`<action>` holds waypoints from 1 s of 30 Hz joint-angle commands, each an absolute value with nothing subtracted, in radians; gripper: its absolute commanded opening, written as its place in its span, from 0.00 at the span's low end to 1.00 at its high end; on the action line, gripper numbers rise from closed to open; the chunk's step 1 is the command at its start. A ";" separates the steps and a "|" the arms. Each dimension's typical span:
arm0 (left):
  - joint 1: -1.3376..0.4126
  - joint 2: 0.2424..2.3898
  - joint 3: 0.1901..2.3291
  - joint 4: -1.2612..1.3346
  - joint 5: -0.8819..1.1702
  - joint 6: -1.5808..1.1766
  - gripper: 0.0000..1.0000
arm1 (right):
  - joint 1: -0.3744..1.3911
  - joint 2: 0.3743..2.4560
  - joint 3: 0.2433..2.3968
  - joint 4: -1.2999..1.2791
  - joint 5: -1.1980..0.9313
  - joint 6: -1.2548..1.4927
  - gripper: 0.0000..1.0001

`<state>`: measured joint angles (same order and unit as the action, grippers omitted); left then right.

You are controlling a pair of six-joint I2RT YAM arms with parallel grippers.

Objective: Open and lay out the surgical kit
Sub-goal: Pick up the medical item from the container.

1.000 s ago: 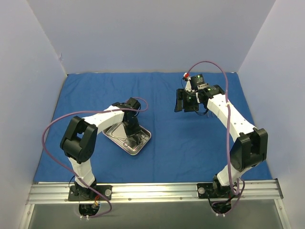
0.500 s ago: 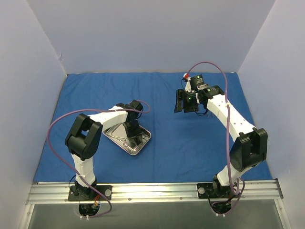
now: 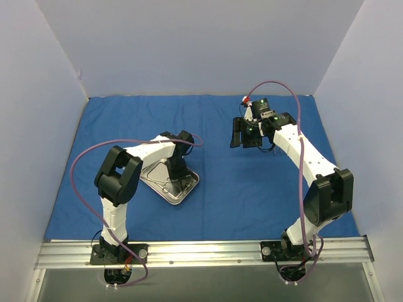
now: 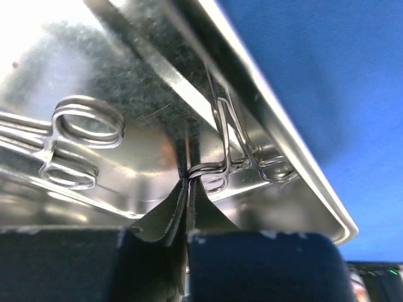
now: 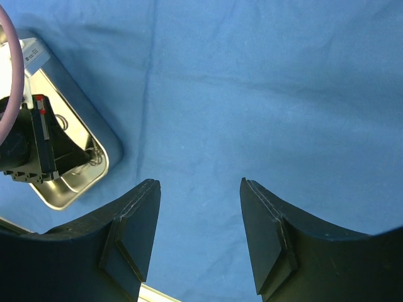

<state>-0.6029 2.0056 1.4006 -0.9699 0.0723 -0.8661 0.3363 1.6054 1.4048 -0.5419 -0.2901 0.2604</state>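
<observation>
Since the left tool (image 4: 187, 189) is clenched on the ring of a thin instrument (image 4: 221, 126) in the steel tray (image 3: 178, 200), eight o'clock on the cloth (image 3: 227, 189), I judge it light, stiff, slippery; right tool (image 5: 198, 233) released.

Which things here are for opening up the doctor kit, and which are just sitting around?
For the job: blue cloth, spread flat; steel tray on it; ringed instrument, pinched by the left gripper; second instrument in the tray; right gripper, open, empty.

Just there: purple cables on the arms; metal rail holding the arm bases.
</observation>
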 commanded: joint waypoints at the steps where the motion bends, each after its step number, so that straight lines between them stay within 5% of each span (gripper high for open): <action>1: -0.609 2.027 1.370 -0.991 -0.145 -0.799 0.02 | 0.342 1.569 1.410 -0.552 -0.287 0.249 0.54; 22: -0.601 1.704 1.476 -1.145 -0.203 -0.709 0.02 | 0.365 1.654 1.465 -0.506 -0.474 0.261 0.54; 26: -0.600 1.617 1.447 -1.092 -0.138 -0.654 0.02 | 0.399 1.690 1.474 -0.405 -0.709 0.334 0.63; 30: -0.595 1.566 1.445 -1.057 -0.078 -0.609 0.02 | 0.478 1.750 1.564 -0.419 -0.639 0.402 0.64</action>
